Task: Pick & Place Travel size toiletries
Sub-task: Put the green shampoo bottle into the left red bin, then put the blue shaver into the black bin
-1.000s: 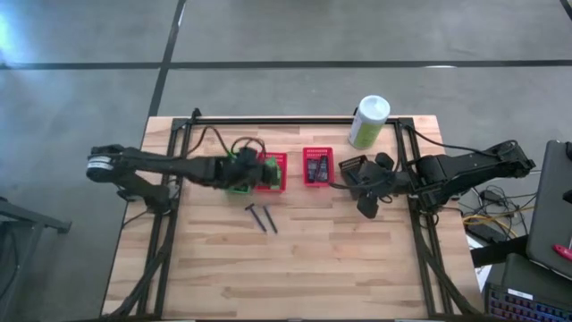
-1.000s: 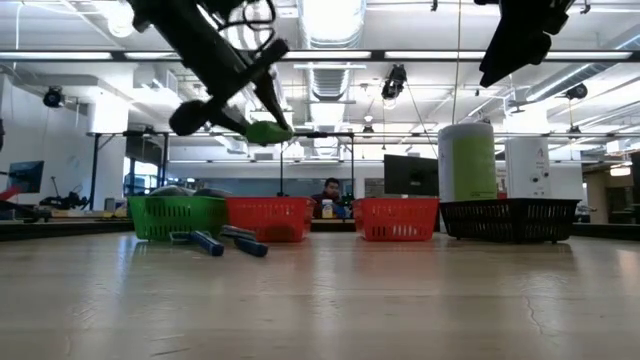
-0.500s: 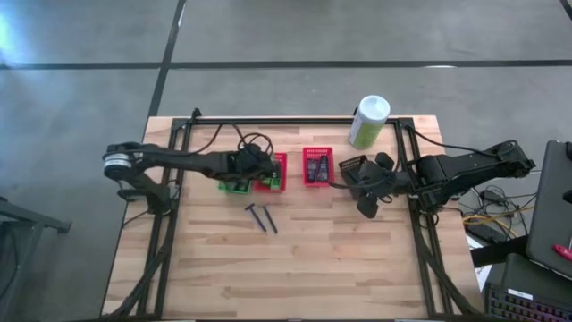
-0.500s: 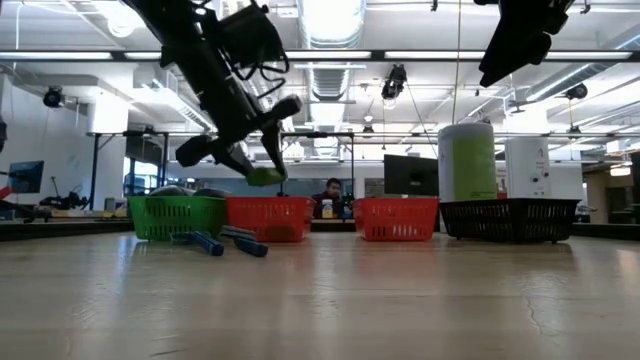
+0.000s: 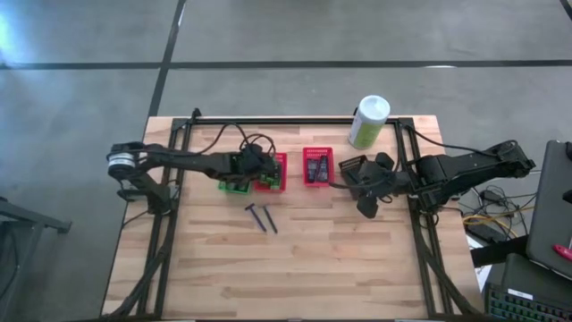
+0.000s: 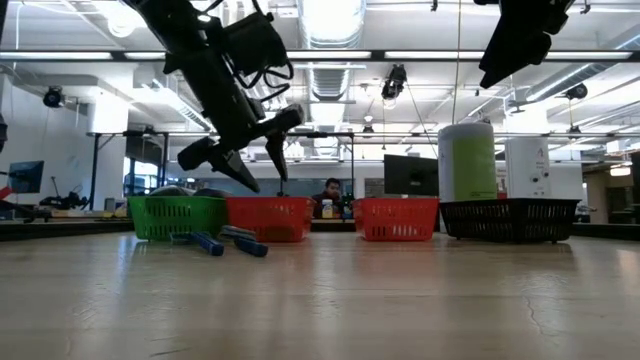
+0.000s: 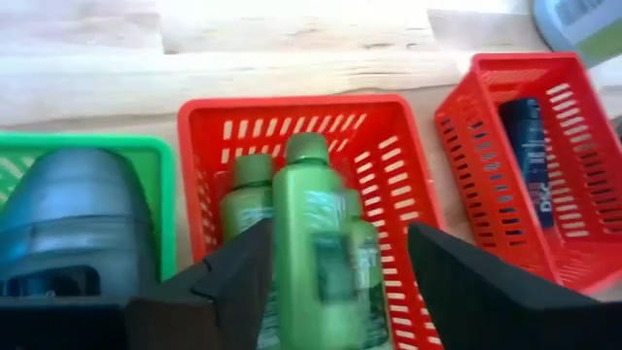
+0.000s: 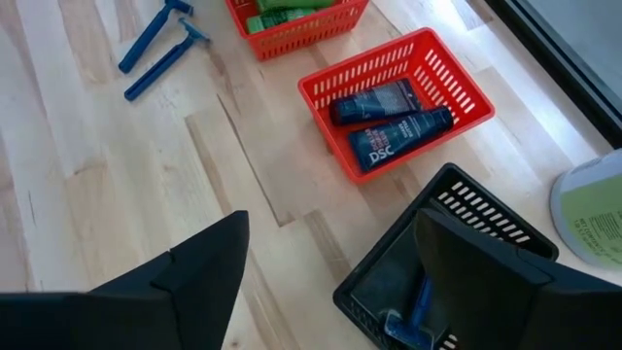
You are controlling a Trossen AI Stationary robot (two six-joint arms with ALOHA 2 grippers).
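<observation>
the left claw [image 6: 250, 150] is held above the red basket [image 7: 292, 126] with its fingers spread; a green tube [image 7: 311, 253] is seen between them, blurred, probably just let go so that it drops among the other green tubes. its long axis runs along the basket, cap away from the wrist. the right claw [image 8: 321, 282], open and empty, is parked over the dark basket [image 8: 457, 262]. two razors [image 5: 261, 216] lie on the tabletop [image 5: 357, 259].

a white-and-green canister [image 5: 368, 122] stands near the table's [image 5: 295, 268] far edge.
</observation>
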